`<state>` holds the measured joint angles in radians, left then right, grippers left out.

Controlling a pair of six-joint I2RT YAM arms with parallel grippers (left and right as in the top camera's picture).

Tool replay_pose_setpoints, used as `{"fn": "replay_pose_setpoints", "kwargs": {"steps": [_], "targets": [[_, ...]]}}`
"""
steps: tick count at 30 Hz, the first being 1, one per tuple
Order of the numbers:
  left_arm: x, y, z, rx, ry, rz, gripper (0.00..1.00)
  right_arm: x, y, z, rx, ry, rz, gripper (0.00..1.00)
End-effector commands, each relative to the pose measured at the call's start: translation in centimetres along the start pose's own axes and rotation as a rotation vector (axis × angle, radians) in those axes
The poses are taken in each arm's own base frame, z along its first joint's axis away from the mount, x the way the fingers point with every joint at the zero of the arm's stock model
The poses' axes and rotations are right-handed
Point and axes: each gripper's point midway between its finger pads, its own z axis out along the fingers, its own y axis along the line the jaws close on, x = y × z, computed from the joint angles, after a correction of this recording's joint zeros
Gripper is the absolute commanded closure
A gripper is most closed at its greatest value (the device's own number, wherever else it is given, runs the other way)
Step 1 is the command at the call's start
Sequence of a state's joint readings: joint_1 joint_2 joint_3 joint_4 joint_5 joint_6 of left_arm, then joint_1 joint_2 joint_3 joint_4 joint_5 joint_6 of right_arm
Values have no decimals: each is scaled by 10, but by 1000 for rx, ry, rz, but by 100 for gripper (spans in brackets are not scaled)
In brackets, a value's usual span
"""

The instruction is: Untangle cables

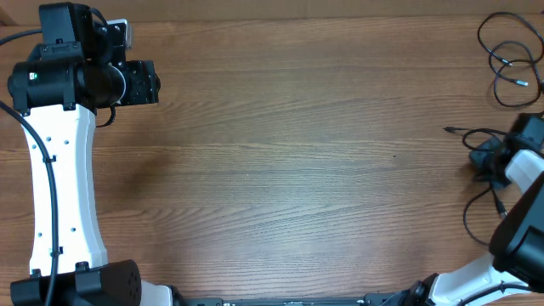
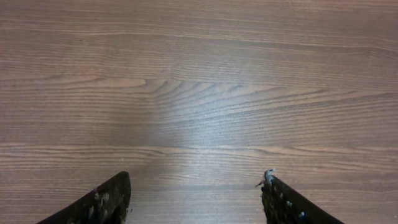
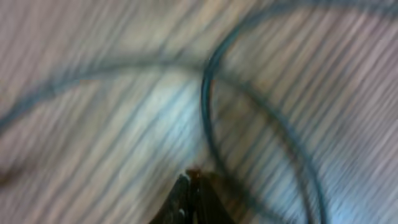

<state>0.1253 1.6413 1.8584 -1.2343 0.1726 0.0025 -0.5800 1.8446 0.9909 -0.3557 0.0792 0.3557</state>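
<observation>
Around the right end effector [image 1: 487, 160], at one edge of the bench [image 1: 297, 170]: cables [image 1: 476, 133], thin black cords, several. One strand runs out just ahead of the fingertips to a small plug [image 1: 448, 129]; another trails back beside the arm; a loose coil [image 1: 508, 61] lies farther beyond, apart from it.

Handling, as judged: light, limp, holding no shape; apt to slide and drag neighbours when pulled; plugs the only stiff parts.

Hold: pinch one strand near its plug, clear of crossings.

Right end effector [image 3: 191, 179]: fingers together; the wrist view is blurred, and a cord [image 3: 207, 106] curves just past the tips, possibly nipped.

Left end effector [image 2: 196, 177]: fingers apart, nothing between, bare bench beneath, well apart from every cable
</observation>
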Motion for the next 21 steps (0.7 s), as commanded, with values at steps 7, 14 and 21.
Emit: {"fn": "replay_pose_setpoints", "kwargs": {"steps": [7,14,21], "targets": [[5,0,2,10,24,-6,33,30,-81,47,116,150,102,96],[5,0,2,10,23,-7,33,17,-133,44,152,128,206,96],[4,0,2,10,18,-5,32,9,-141,44,105,111,258,96]]}}
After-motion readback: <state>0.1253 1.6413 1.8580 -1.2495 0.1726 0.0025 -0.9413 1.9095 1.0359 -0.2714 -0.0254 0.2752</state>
